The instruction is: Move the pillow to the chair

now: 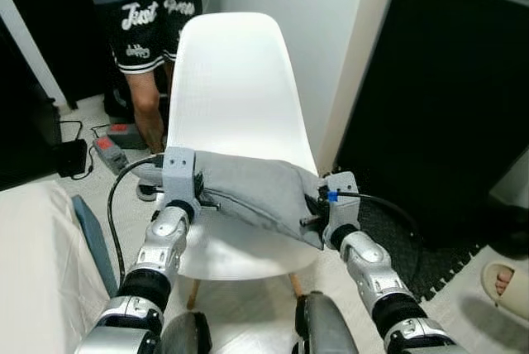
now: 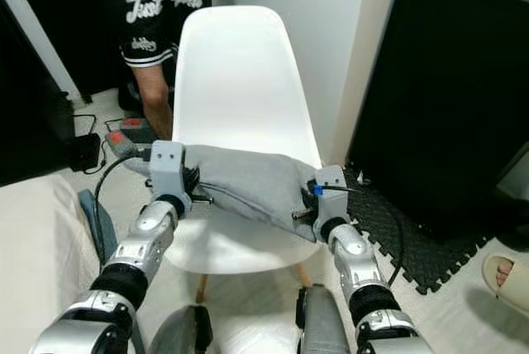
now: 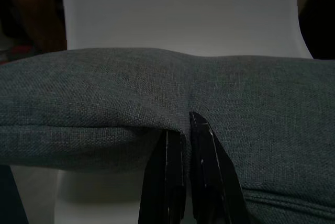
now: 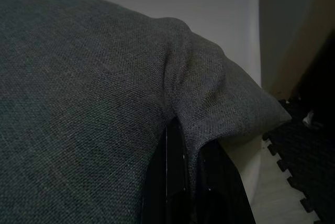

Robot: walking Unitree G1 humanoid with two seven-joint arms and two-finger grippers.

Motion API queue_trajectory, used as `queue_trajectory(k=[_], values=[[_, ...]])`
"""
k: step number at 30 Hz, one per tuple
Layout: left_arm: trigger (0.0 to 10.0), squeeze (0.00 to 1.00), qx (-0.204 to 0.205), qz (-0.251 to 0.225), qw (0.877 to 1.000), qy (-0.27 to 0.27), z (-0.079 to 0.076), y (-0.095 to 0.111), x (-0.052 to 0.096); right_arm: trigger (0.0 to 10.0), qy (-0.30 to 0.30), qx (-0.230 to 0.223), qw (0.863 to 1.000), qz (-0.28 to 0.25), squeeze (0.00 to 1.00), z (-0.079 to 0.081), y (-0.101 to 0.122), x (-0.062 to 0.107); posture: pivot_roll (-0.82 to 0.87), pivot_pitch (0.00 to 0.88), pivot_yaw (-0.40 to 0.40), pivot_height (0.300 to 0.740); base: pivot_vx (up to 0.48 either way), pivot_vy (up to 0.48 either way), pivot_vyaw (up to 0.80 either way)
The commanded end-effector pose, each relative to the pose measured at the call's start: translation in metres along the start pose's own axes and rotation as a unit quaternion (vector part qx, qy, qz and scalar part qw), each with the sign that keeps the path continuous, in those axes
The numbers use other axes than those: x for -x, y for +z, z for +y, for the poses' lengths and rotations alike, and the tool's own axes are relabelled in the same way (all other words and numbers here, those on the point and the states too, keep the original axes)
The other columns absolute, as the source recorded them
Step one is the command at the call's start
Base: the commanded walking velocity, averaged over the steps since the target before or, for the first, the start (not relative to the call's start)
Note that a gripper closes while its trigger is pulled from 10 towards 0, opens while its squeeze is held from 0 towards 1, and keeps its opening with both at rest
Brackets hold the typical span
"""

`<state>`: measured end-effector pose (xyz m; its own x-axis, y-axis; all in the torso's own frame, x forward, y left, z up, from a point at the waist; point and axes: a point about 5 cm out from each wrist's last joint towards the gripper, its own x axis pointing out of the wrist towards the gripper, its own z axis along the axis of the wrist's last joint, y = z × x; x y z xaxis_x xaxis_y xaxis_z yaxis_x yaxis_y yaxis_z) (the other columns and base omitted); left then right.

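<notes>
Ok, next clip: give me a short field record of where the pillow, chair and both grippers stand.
pillow: grey pillow, held over the seat, right end drooping
chair: white chair, facing the robot
left gripper: left gripper pinching the pillow's near edge
right gripper: right gripper pinching a fold of the pillow
bystander: person standing behind the chair
placed: not yet released

**Our silver arms and black fingers**

We carry two silver arms built of rounded metal segments, with black ribbed bands at the joints. Each wrist ends in a boxy grey block: our left gripper (image 1: 198, 197) has small dark screw holes on its block, and a black cable loops from it down along the forearm. Our right gripper (image 1: 318, 209) bears a small blue marking and a thin black cable curving off its wrist. Our fingers (image 3: 207, 182) are long, flat and black.
</notes>
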<state>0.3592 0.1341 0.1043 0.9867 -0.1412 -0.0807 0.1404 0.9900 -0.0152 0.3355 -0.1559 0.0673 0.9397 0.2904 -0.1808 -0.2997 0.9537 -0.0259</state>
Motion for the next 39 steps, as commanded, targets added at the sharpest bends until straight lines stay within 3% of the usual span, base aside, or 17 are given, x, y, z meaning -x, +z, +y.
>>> queue_trajectory(k=[1, 13, 17, 22, 27, 36, 37, 38, 39], values=[[10.0, 0.0, -0.016, -0.02, 1.0, -0.011, -0.004, 0.01, -0.004, 10.0, 0.002, -0.001, 1.0, -0.018, 0.0, 0.001, 0.007, -0.002, -0.07, 0.134, 0.033, 0.611, 0.0, 0.0, 0.0], [10.0, 0.0, -0.034, -0.011, 0.999, 0.001, -0.001, 0.015, -0.009, 10.0, 0.011, -0.021, 1.0, -0.019, 0.0, 0.003, 0.01, -0.007, -0.03, 0.175, 0.043, 0.596, 0.0, 0.0, 0.0], [10.0, 0.0, -0.064, -0.007, 0.998, 0.012, 0.003, 0.019, -0.013, 10.0, 0.021, -0.008, 1.0, -0.005, 0.0, 0.005, 0.011, -0.012, -0.01, 0.207, 0.049, 0.596, 0.0, 0.0, 0.0], [10.0, 0.0, -0.067, -0.007, 0.998, 0.018, 0.006, 0.03, -0.021, 10.0, 0.029, 0.034, 0.999, 0.006, 0.0, 0.006, 0.016, -0.017, 0.0, 0.239, 0.053, 0.596, 0.0, 0.0, 0.0], [10.0, 0.0, -0.078, -0.004, 0.996, 0.04, 0.011, 0.039, -0.026, 10.0, 0.015, 0.048, 0.999, 0.019, 0.0, 0.004, 0.022, -0.022, 0.0, 0.265, 0.057, 0.596, 0.0, 0.0, 0.0], [10.0, 0.0, -0.076, -0.007, 0.995, 0.058, 0.018, 0.052, -0.032, 10.0, -0.002, 0.013, 1.0, 0.017, 0.0, 0.004, 0.027, -0.028, 0.0, 0.284, 0.05, 0.596, 0.0, 0.0, 0.0], [10.0, 0.0, -0.072, -0.012, 0.996, 0.054, 0.018, 0.053, -0.032, 10.0, 0.002, 0.008, 1.0, 0.015, 0.25, 0.006, 0.027, -0.027, 0.0, 0.284, 0.05, 0.596, 0.0, 0.0, 0.0], [10.0, 1.0, -0.066, -0.017, 0.997, 0.047, 0.017, 0.054, -0.032, 10.0, 0.007, 0.002, 1.0, 0.014, 1.0, 0.007, 0.026, -0.027, 0.0, 0.284, 0.05, 0.596, 0.0, 0.0, 0.0], [10.0, 1.0, -0.066, -0.017, 0.997, 0.047, 0.017, 0.054, -0.032, 10.0, 0.007, 0.002, 1.0, 0.014, 1.0, 0.007, 0.026, -0.027, 0.0, 0.284, 0.05, 0.596, 0.0, 0.0, 0.0]])
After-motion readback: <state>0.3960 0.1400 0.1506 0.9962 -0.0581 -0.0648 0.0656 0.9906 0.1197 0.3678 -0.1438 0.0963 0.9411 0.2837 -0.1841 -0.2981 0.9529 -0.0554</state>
